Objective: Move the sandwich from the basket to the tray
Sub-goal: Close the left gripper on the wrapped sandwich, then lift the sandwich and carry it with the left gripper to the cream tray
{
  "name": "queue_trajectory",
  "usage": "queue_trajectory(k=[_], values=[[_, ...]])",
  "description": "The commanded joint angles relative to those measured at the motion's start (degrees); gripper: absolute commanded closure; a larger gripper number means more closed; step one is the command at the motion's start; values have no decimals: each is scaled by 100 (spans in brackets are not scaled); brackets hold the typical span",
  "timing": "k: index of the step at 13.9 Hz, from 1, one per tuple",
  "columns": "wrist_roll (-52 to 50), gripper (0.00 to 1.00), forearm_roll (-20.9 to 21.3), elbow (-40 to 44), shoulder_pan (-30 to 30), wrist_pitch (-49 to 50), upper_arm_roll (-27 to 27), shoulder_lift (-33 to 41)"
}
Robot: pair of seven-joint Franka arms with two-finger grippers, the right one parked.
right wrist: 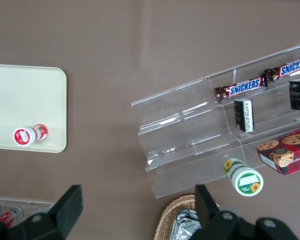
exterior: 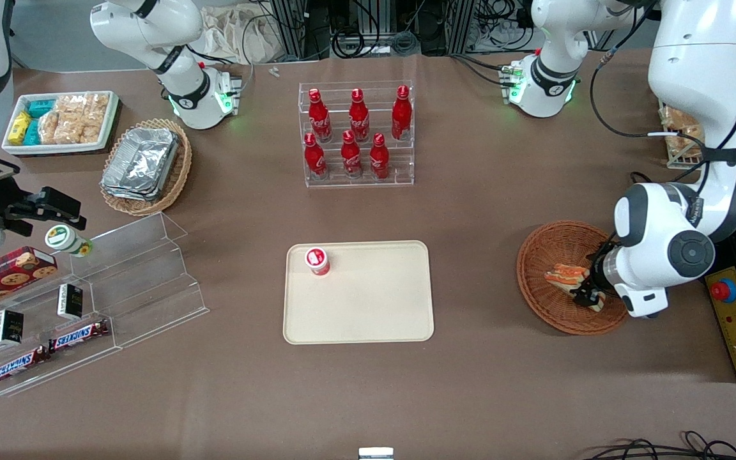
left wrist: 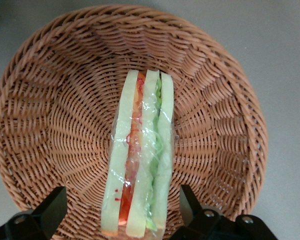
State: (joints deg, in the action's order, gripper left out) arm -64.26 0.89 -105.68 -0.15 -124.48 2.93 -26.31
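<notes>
A: Quick pass, one end of the table to the other. Toward the parked arm's end there's a clear acrylic stepped shelf (exterior: 119,287) with candy bars on it. Mid-table, the flat cream-beige plastic tray (exterior: 368,306) with rounded corners. One small red-and-white capped cup (exterior: 317,260) stands upright in a corner of it; the rest is bare, so plenty of landing room.

B: And the clear rack of red bottles (exterior: 358,134)?

A: Farther from the front camera than the tray, well apart from it. Shouldn't matter for the carry.

B: Sandwich?

A: In the round reddish-brown woven wicker basket (exterior: 563,255), toward the working arm's end. The clear-wrapped triangular white-bread sandwich (left wrist: 140,165) with orange, red and green layers lies on the basket floor, cut edge up.

B: Claw?

A: The left arm's black two-finger gripper (exterior: 588,291) is above the basket. Wrist view shows one finger either side of the sandwich, spread wide, gaps on both sides, touching nothing. It holds nothing yet.

B: Why that line-up?

A: My guess: straddling the narrow width lets the fingers squeeze the flat bread faces. The wrap looks slippery and the bread soft, so it needs a gentle close. The pick isn't made yet; lift and carry to the tray remain.
</notes>
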Motion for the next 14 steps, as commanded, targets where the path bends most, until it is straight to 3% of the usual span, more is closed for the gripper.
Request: queue_trajectory(k=[1,2,3,4,5,6,11,14], values=[[-104,0,-150,-234,23,-357,14,47],[-96,0,-203,-234,32,-427,14,38],[-104,12,-212,-225,32,-497,14,3],[-104,37,-221,-225,23,-550,6,-15],[-113,73,-221,-217,23,-568,5,-32],[-113,98,-230,-208,23,-568,5,-41],[-367,100,-169,20,-56,-385,23,72],[-403,100,-124,607,-231,886,32,450]])
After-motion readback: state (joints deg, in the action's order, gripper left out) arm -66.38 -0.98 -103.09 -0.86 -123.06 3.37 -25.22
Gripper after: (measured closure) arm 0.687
